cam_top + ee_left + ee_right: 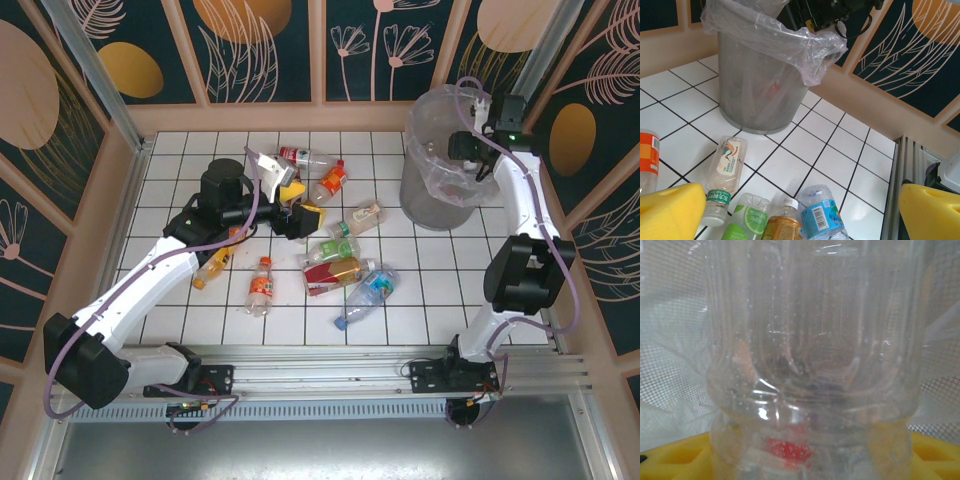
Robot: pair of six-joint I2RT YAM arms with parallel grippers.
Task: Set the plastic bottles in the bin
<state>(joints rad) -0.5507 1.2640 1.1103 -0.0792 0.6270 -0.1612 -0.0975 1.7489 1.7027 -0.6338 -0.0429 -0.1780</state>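
Bottles litter the middle of the white-tiled table on my overhead feed. Furthest left, an orange bottle lies right by the left arm, with an orange-label bottle just to its right.

Above those, the left end effector hangs over the pile. Its yellow fingers are spread wide with nothing between them, so it's released. Near it at upper centre are a red-banded bottle and an orange-wrapped bottle.

Right of the end effector, a pale-label bottle lies on its side. Below it a green-label bottle, a red-label bottle and a blue-label bottle are bunched close together, all on the table.

On the left wrist cam the bin sits in the upper left of the frame, behind those bottles. Overhead it's at upper right, grey mesh with a crinkly clear bag over the rim, well apart from the pile.

The right end effector is over its mouth. That wrist cam has a clear bottle right up against the lens, between the yellow pads, with mesh and bag behind. I can't tell whether it's clamping the bottle or loose around it.
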